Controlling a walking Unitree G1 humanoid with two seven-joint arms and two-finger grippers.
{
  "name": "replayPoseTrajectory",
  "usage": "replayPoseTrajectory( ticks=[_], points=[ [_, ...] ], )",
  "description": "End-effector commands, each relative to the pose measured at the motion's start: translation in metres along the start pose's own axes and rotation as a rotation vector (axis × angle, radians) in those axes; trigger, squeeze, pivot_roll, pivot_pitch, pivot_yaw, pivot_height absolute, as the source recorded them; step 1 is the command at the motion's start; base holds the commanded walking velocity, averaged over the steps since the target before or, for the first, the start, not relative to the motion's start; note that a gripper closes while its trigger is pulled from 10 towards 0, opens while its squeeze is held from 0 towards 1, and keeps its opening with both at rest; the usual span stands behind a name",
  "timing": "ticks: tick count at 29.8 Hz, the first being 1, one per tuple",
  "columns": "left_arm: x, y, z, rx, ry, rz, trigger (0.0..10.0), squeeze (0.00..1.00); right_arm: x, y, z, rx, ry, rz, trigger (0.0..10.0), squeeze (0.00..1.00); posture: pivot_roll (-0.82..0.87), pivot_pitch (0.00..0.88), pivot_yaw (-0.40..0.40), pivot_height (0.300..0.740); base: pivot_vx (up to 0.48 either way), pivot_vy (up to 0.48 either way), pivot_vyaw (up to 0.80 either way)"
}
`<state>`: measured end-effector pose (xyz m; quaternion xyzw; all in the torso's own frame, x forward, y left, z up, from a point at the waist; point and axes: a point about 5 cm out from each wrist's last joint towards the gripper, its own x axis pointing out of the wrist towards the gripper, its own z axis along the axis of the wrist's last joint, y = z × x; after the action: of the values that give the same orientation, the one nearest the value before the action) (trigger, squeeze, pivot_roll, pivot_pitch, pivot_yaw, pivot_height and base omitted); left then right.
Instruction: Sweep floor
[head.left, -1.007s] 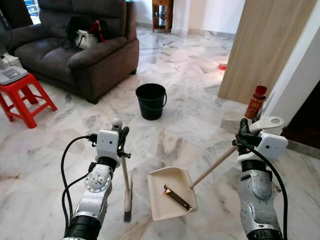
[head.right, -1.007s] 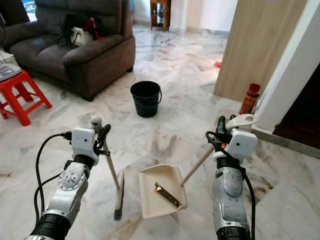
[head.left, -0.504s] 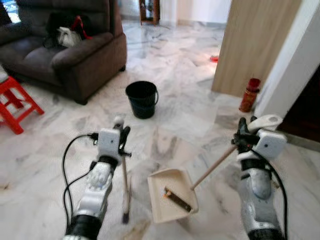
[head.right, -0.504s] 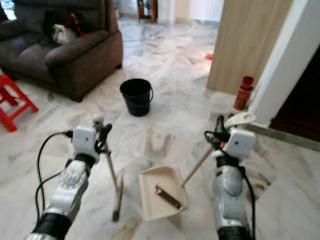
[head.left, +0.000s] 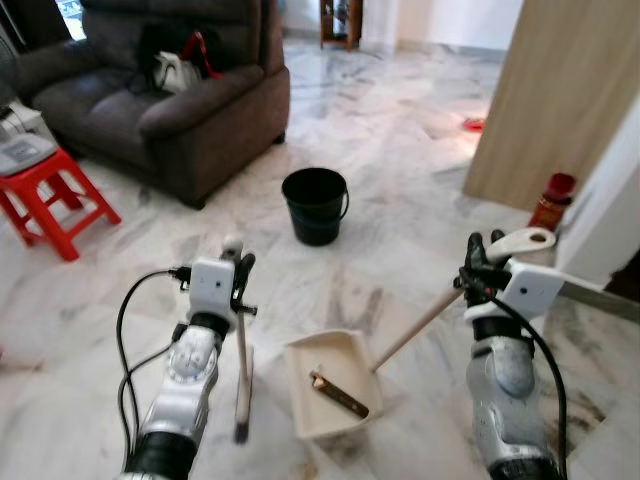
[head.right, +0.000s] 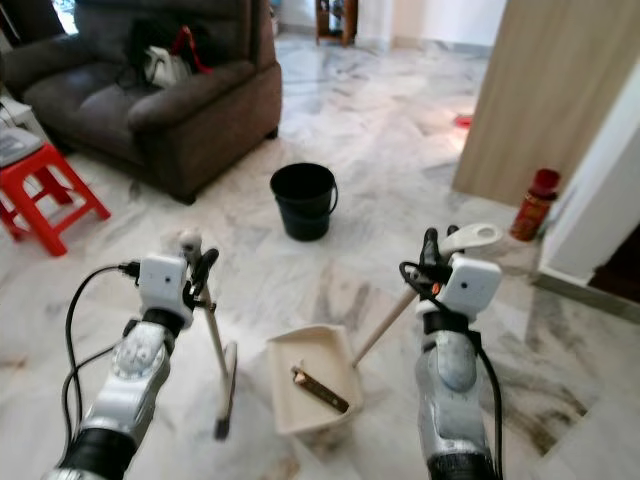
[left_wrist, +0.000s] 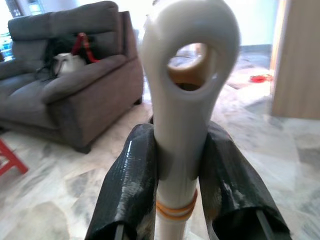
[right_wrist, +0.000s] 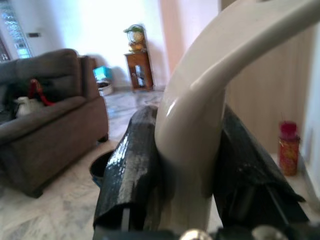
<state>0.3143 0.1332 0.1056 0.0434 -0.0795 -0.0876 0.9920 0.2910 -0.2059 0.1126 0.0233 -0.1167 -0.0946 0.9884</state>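
Left end effector: clenched on the top of the broom handle; in the left wrist view both black fingers press against the white handle just under its loop end.
Broom: held nearly upright, its dark bristle head low at the marble floor, just left of the dustpan.
Right end effector: clenched on the top of the dustpan's long handle; in the right wrist view the black fingers sit on either side of the curved white grip.
Dustpan: cream, resting on the floor between the two arms, open mouth turned left toward the broom, its handle slanting up and right to the right end effector.
Debris: one long brown strip lying slantwise inside the dustpan.
Bucket: black, upright on the floor, ahead of the dustpan and well apart from it.
Sofa: dark grey, far left, with a white bag and a red strap on the seat.
Stool: red plastic, at the left edge in front of the sofa, with a pale object on top.
Bottle: red, standing on the floor at the right, near the foot of the white wall and beside a wooden panel.
Floor: white and grey veined marble, glossy, with a small red item lying far back near the panel.
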Motion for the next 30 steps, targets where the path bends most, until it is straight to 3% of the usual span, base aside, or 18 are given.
replayPoseTrajectory(
  ticks=[1, 13, 18, 30],
  points=[
    [0.0017, 0.0128, 0.0110, 0.027, -0.052, 0.028, 10.0, 0.00, 0.0080, 0.0159, 0.0164, 0.056, -0.082, 0.036, 10.0, 0.00, -0.10, 0.000, 0.045, 0.740, 0.375, 0.000, 0.00],
    [0.0030, 0.0131, 0.0121, 0.026, -0.053, 0.030, 10.0, 0.00, 0.0106, 0.0127, 0.0174, 0.084, -0.072, 0.013, 10.0, 0.00, -0.09, 0.000, 0.043, 0.740, 0.378, 0.000, 0.00],
    [0.0031, 0.0129, 0.0121, 0.025, -0.052, 0.029, 10.0, 0.00, 0.0109, 0.0115, 0.0161, 0.100, -0.062, 0.002, 10.0, 0.00, -0.09, 0.000, 0.042, 0.740, 0.378, 0.000, -0.73],
    [0.0036, 0.0130, 0.0127, 0.024, -0.053, 0.034, 10.0, 0.00, 0.0111, 0.0129, 0.0180, 0.091, -0.074, 0.015, 10.0, 0.00, -0.09, 0.000, 0.039, 0.740, 0.379, 0.000, 0.00]
  ],
)
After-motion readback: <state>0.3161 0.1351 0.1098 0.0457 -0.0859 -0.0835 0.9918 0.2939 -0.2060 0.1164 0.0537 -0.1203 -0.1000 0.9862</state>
